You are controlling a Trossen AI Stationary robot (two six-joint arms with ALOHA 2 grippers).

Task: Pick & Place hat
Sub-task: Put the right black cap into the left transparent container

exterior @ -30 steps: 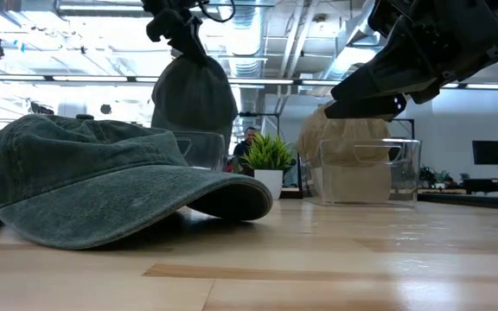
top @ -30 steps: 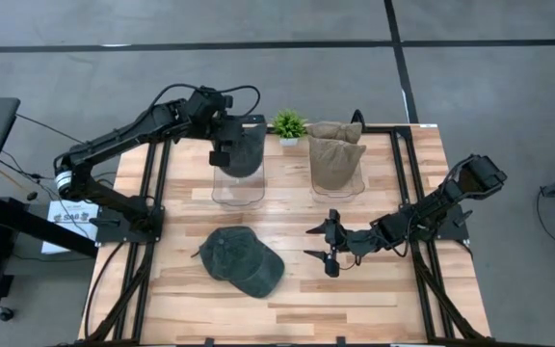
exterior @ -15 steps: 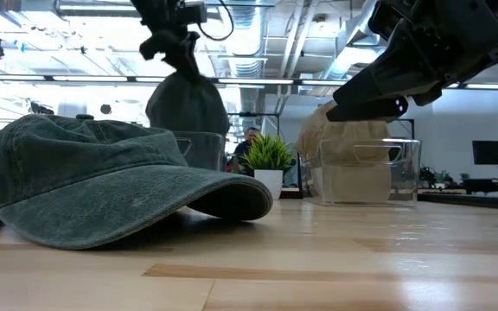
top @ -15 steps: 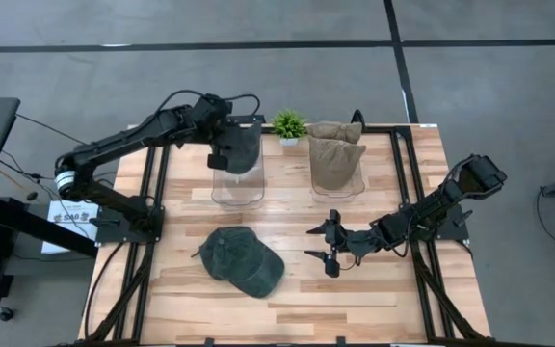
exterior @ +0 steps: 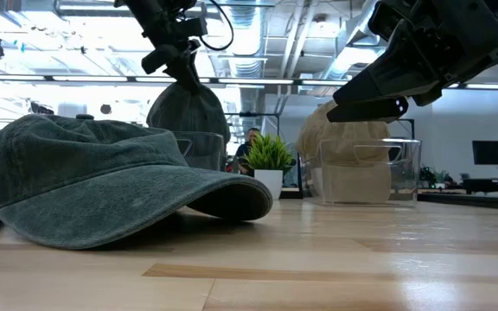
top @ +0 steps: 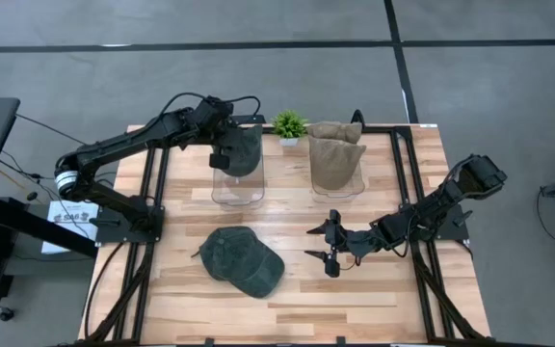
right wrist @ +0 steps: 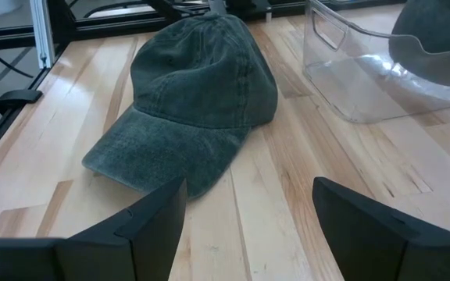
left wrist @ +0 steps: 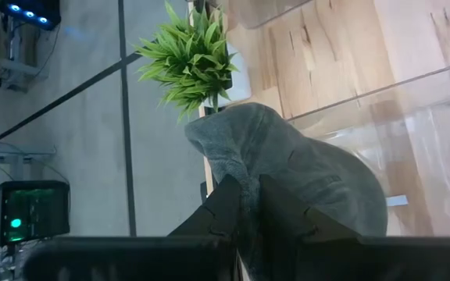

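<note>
A dark green hat is pinched by its crown in the left pincer and hangs directly beneath it, over the clear bin. The placing step is judged to be in hand; a lowering into the bin and a release are called for next. A second green hat lies on the surface just ahead of the right pincer, whose fingers are spread wide.
</note>
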